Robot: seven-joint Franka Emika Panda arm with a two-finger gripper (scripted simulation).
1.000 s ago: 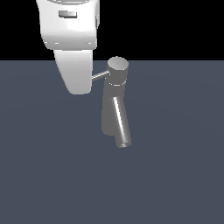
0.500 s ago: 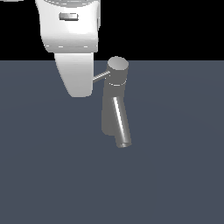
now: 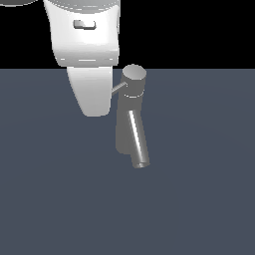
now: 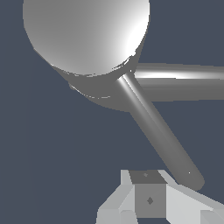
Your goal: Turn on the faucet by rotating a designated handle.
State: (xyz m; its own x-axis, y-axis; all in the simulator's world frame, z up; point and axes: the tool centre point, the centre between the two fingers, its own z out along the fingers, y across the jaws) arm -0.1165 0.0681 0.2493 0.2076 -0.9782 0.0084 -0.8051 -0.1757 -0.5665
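- Where the exterior view's left begins, the white arm hangs low, hiding the claw; can't tell if wide or narrow.
- Handle pokes out from behind the arm, joined to the cap.
- Faucet upright on grey worktop, spout slanting down toward the exterior view's right.
- Wrist view: one claw finger just beside the handle's tip.

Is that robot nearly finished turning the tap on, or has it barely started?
Done: the arm has reached the faucet; its gripper sits at the free end of the thin handle sticking out of the round cap. In hand: pushing that rod round; it has already swung along with the arm. Left: the rest of the rotation. No water shows at the spout, though this render might not draw any.
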